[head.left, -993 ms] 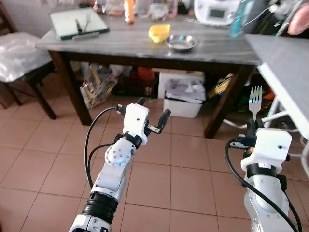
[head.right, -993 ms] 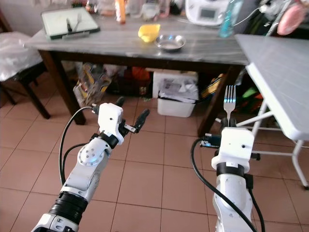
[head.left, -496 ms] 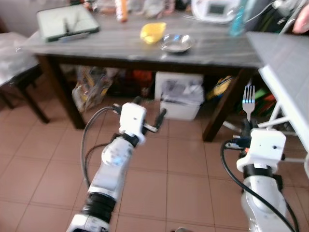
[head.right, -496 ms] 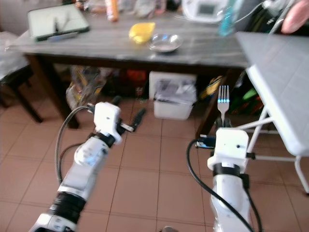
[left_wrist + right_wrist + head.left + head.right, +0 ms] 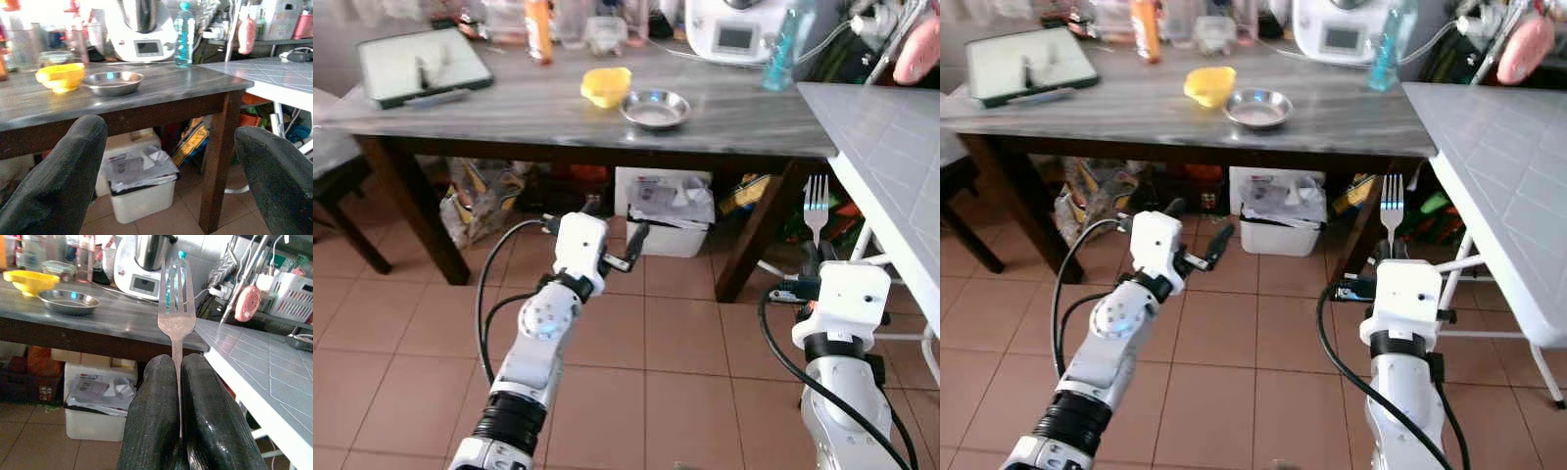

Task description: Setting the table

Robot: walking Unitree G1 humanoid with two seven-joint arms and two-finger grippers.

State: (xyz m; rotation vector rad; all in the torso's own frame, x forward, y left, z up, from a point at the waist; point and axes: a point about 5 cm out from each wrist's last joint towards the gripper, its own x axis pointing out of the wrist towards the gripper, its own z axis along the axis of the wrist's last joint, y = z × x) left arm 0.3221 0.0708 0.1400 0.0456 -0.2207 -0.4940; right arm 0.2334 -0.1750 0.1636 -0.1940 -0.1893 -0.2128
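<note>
The fork (image 5: 176, 318) handle is hidden between the right gripper (image 5: 180, 382) fingers (image 5: 151, 416).

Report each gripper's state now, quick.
Left gripper: open, holding nothing.
Right gripper: fingers shut on the fork, tines pointing up.

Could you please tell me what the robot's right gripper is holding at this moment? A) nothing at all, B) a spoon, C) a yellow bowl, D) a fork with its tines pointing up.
D: the right gripper has its two black fingers closed on the handle of a metal fork, whose tines stand upright above them, while the left gripper is open and holds nothing.
</note>
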